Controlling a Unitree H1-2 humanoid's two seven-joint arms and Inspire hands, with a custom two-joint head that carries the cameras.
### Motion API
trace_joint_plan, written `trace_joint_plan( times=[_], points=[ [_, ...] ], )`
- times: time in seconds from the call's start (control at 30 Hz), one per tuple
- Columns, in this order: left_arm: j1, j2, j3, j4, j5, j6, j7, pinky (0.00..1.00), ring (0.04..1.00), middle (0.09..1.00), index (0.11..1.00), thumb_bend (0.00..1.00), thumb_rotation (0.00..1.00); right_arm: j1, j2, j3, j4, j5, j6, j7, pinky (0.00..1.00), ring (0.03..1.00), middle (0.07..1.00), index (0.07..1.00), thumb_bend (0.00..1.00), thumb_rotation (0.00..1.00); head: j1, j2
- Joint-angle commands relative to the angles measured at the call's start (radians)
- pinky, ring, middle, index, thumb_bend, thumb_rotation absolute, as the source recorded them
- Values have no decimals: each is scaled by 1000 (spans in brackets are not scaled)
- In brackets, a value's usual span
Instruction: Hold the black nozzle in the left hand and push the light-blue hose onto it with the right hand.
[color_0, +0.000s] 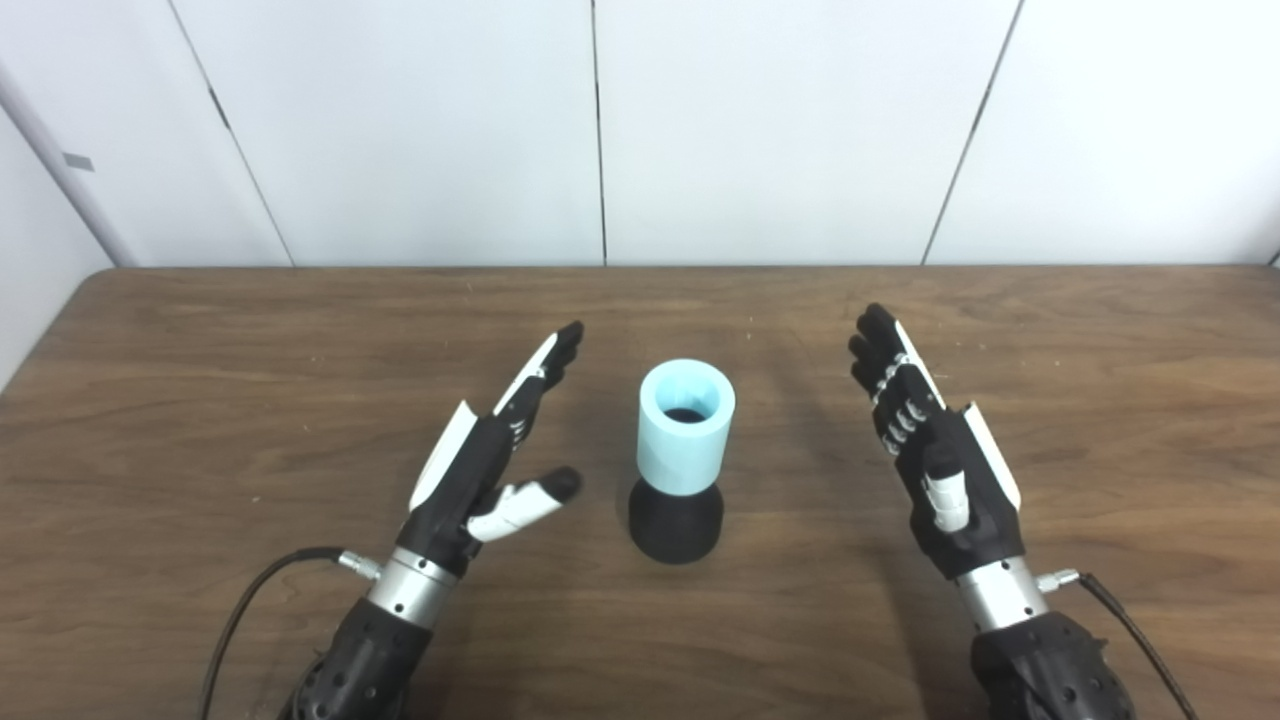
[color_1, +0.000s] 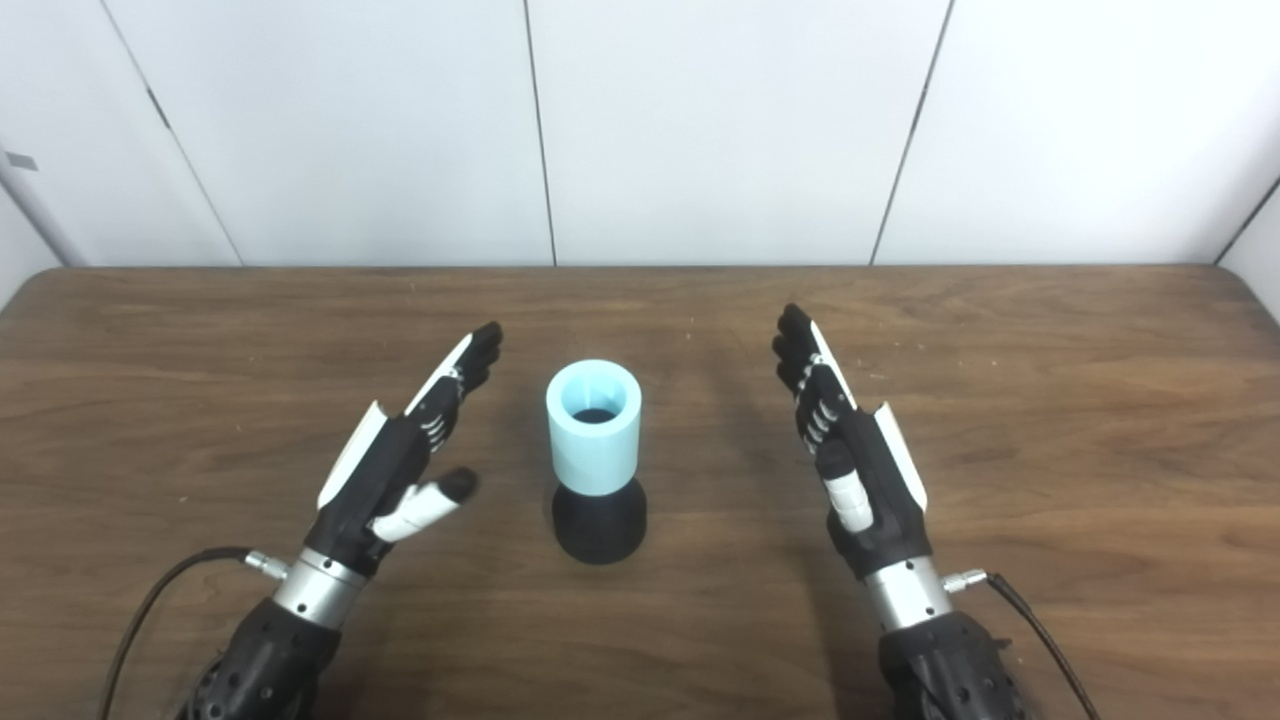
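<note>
Light-blue hose (color_0: 685, 425) seated upright on black nozzle (color_0: 676, 522), axis vertical, midway between left hand (color_0: 495, 450) (nearer) and right hand (color_0: 925, 440), both open-fingered, holding nothing.

the light-blue hose (color_0: 685, 425) hides the black nozzle's (color_0: 676, 524) top; both forearms are cut off at the bottom edge.
</note>
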Motion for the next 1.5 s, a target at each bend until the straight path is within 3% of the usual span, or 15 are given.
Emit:
trace_joint_plan(
  times=[0.0, 0.1, 0.27, 0.43, 0.8, 1.47],
  points=[
    [-1, -21, -2, -72, -24, -7, 11, 1000, 1000, 1000, 1000, 1000, 925, -15, 3, -3, -24, -5, -4, -9, 1000, 1000, 1000, 1000, 759, 968, 3, 4],
    [32, -54, 4, -98, 18, 5, 42, 1000, 1000, 1000, 1000, 1000, 942, -14, 8, -1, -26, -31, 3, -20, 1000, 1000, 1000, 1000, 757, 975, 3, 4],
    [75, -193, 54, -105, 218, 44, 221, 1000, 1000, 1000, 1000, 1000, 999, -9, 17, 5, -49, -83, 69, -39, 1000, 1000, 1000, 1000, 737, 1000, 6, 3],
    [76, -238, 75, -110, 221, 133, 247, 1000, 1000, 1000, 1000, 970, 1000, -2, 15, 12, -81, -111, 125, -45, 1000, 1000, 1000, 1000, 785, 1000, 9, 1],
    [73, -266, 86, -147, 164, 276, 256, 1000, 1000, 1000, 1000, 946, 1000, 2, 37, 4, -66, -115, 99, -64, 1000, 1000, 1000, 1000, 765, 1000, 10, 3],
    [66, -233, 74, -141, 150, 281, 244, 1000, 1000, 1000, 1000, 953, 1000, -10, 72, -38, -24, -27, 95, -61, 1000, 1000, 1000, 1000, 759, 1000, -5, -2]
  ],
)
